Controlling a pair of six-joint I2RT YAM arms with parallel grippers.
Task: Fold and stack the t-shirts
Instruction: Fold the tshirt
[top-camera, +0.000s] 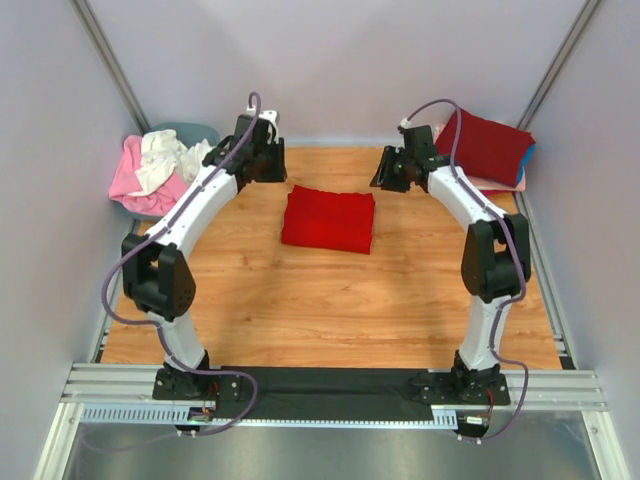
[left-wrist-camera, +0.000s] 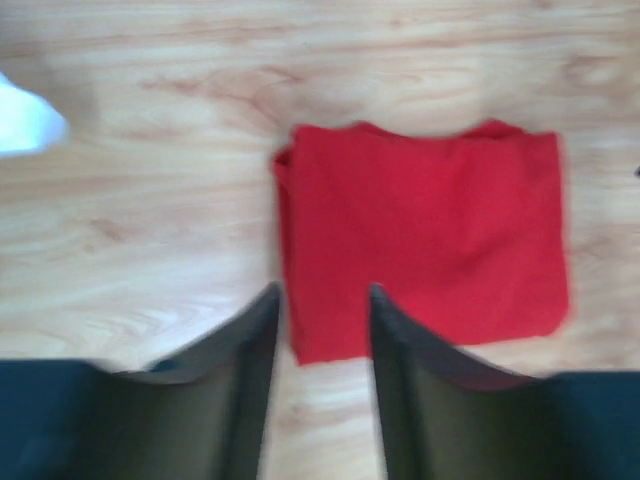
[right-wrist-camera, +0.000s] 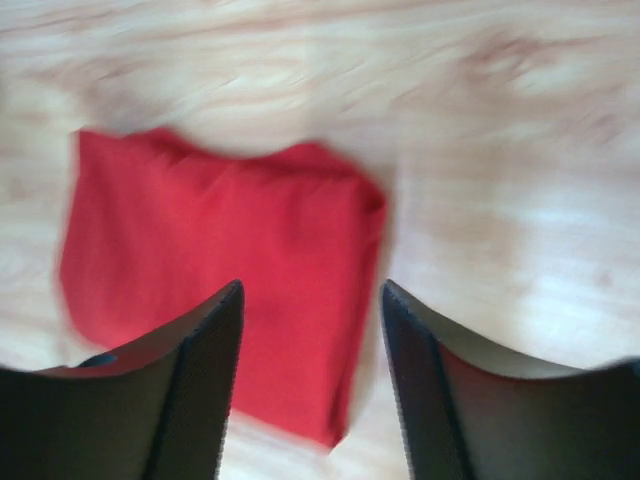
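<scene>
Left gripper (top-camera: 262, 160) and right gripper (top-camera: 392, 170), top view: flanking the folded bright red cloth t-shirt (top-camera: 328, 219), which lies flat between them. Left wrist: jaws apart, empty. Right wrist: likewise. Soft, light, floppy, I judge; I'd pinch one edge through all layers.

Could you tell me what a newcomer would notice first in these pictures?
A folded bright red shirt lies mid-table, flanked by the open left gripper and right gripper. Pink and white shirts heap at far left; a dark red shirt lies folded at far right.
</scene>
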